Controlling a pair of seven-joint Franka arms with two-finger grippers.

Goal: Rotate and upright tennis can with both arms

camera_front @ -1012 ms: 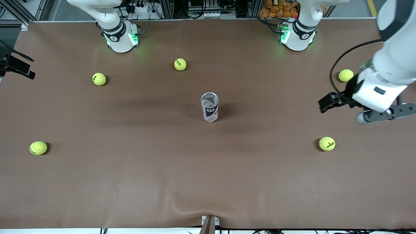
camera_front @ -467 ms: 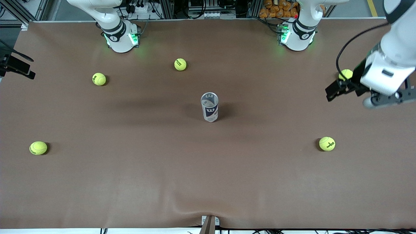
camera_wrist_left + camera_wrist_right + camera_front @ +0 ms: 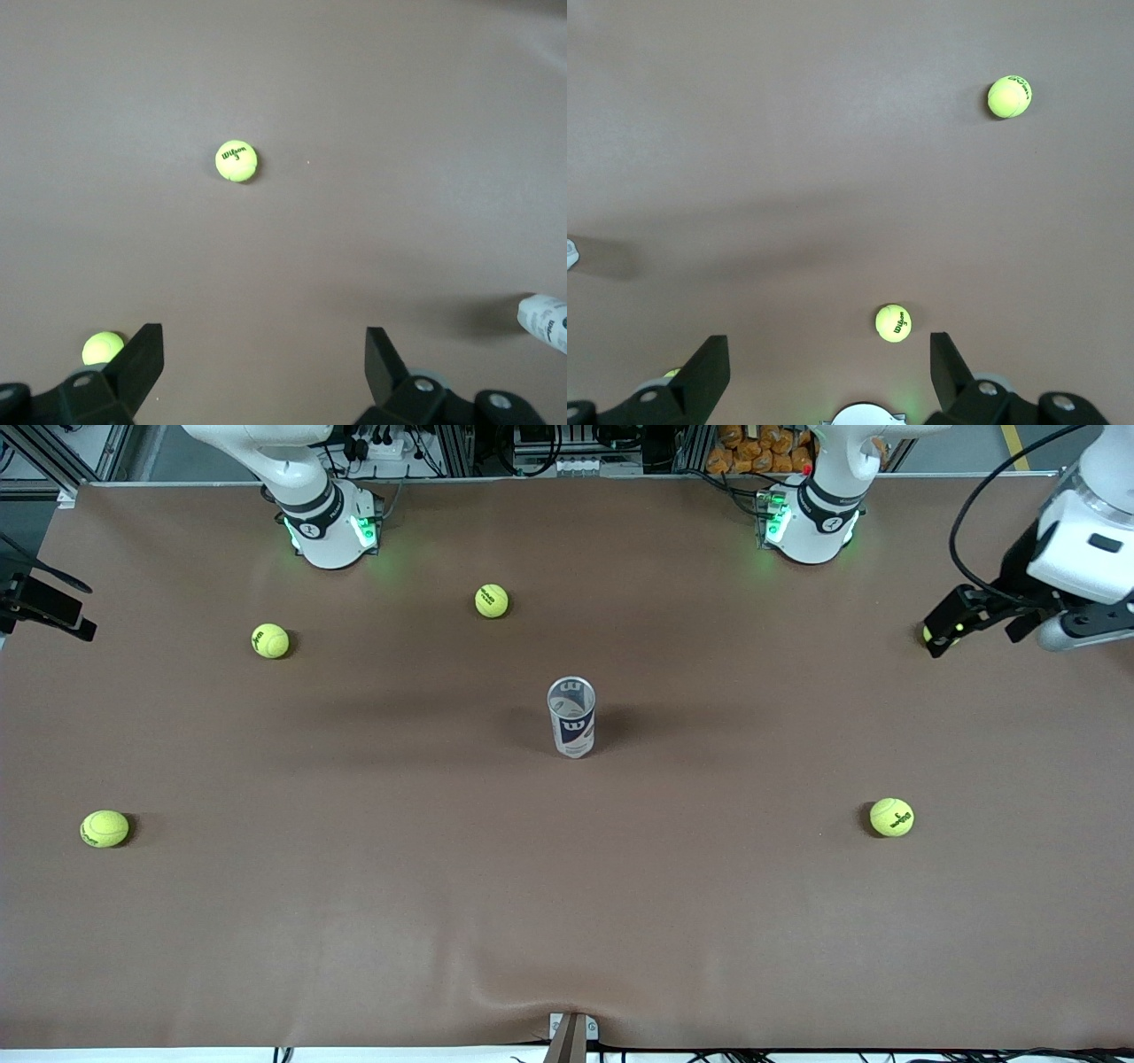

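Observation:
The tennis can (image 3: 571, 716) stands upright in the middle of the table, clear and white with a dark "W" mark, and no gripper touches it. My left gripper (image 3: 944, 627) is open and empty, up in the air over a tennis ball (image 3: 927, 634) at the left arm's end of the table. In the left wrist view its gripper (image 3: 263, 363) is spread wide over bare table, and the can (image 3: 545, 320) shows at the edge. My right gripper (image 3: 829, 367) is open and empty, high over the table by its own base (image 3: 864, 414); it is at the edge of the front view.
Tennis balls lie scattered on the brown table: two (image 3: 492, 600) (image 3: 270, 640) near the right arm's base (image 3: 328, 522), one (image 3: 104, 828) at the right arm's end, two (image 3: 891, 817) toward the left arm's end. The left arm's base (image 3: 811, 522) stands at the table's edge.
My left gripper has pulled away from the can toward the left arm's end of the table and now covers most of the ball there. The can has not moved.

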